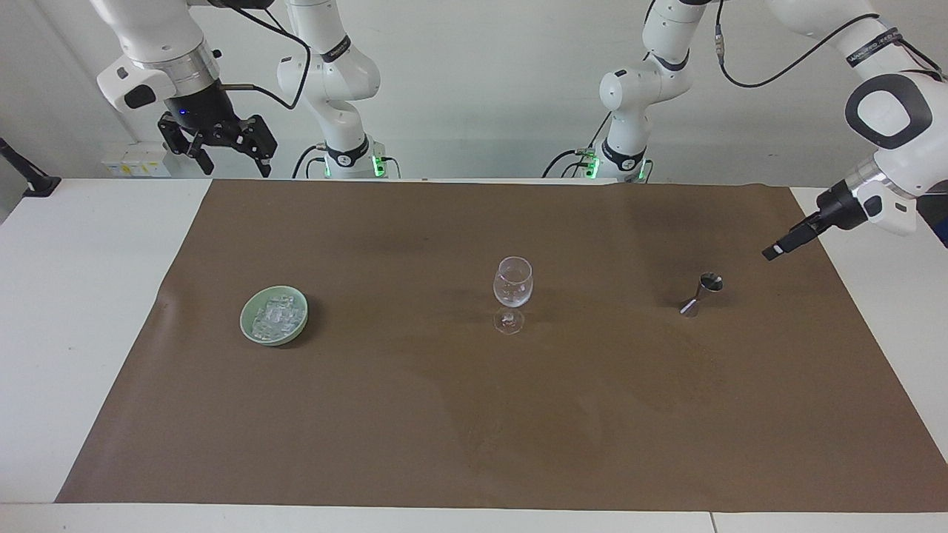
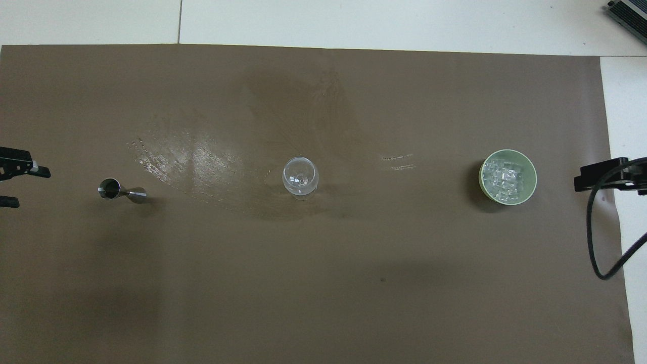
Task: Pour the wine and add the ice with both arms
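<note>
Progress: nothing done yet, by the look of it. Glass (image 1: 512, 285) stands empty mid-tabletop; ice (image 1: 275, 314) sits piled in the bowl (image 1: 252, 332) toward the right arm's end, none in the glass. Jigger (image 1: 700, 294) stands untouched toward the left arm's end. Left tool (image 1: 781, 246) hangs low over the mat's edge at that end, near the jigger but apart from it, fingers spread, holding nothing. Right tool (image 1: 218, 146) waits raised over the mat's edge at the bowl's end, fingers apart, empty. Pouring and icing both remain.
</note>
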Robot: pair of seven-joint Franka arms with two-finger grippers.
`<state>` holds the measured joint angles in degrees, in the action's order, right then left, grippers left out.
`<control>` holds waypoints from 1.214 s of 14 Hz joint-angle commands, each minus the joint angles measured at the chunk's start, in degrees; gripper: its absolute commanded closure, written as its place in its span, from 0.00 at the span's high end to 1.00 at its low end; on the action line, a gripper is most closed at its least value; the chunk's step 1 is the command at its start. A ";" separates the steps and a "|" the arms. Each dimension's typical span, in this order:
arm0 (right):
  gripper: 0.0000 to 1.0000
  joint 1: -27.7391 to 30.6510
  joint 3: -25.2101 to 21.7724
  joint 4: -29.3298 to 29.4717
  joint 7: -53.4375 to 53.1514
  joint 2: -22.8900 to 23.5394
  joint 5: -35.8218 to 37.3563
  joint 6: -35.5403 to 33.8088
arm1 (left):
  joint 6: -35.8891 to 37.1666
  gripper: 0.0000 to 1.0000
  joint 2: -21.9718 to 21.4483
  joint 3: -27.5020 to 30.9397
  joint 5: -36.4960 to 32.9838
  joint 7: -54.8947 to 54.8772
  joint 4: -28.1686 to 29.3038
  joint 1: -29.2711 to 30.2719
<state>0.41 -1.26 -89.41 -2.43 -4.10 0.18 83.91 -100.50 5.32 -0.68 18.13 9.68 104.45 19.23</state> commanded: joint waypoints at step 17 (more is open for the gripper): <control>1.00 0.29 0.30 -1.21 0.23 -0.99 0.08 0.37 | -0.41 1.00 13.22 -0.55 26.16 6.39 6.47 8.45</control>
<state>0.41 -1.26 -89.41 -2.43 -4.10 0.18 83.91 -103.49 17.80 -1.18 41.99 14.42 111.46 27.39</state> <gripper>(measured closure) 0.000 0.000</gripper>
